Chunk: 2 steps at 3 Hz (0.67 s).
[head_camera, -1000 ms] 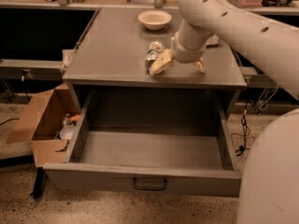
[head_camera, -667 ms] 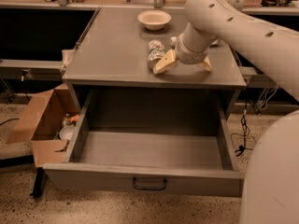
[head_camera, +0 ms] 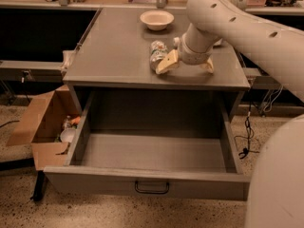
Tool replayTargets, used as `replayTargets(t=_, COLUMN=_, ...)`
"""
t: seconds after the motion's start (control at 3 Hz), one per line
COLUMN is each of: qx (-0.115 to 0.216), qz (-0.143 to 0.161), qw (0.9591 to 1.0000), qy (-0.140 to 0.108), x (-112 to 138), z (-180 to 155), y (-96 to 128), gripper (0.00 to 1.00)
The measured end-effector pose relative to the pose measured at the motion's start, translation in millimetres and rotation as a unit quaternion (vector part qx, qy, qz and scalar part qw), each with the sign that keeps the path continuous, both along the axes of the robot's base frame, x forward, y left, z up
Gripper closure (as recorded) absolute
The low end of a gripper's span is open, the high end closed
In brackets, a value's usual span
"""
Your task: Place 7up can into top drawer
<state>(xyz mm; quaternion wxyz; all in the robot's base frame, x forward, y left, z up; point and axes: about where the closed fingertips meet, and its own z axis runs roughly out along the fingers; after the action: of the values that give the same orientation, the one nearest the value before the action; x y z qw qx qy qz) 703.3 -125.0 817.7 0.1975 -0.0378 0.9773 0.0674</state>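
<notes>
Grey cabinet top (head_camera: 114, 56): 7up can (head_camera: 156, 53) lies on its side where it lay a second ago, just beside one finger of the gripper (head_camera: 187, 65), which has edged right; jaws spread, holding nothing. Behind it, white bowl (head_camera: 156, 19). Below, top drawer (head_camera: 152, 182) pulled out. On the floor beside the drawer, cardboard box (head_camera: 33, 127).

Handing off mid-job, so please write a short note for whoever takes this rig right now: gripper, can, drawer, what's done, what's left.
Gripper: low over the cabinet top, fingers spread, holding nothing.
7up can: on the cabinet top, right beside one finger, seemingly outside the gap.
Top drawer: pulled out wide.
Done: drawer open.
Left: grasp the can, carry it over the drawer, release it inside.
</notes>
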Motion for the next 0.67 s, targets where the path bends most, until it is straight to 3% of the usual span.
replayTargets(t=0.67, qx=0.003, qz=-0.015, qw=0.9988, qy=-0.047, x=1, z=42, y=19, gripper=0.00)
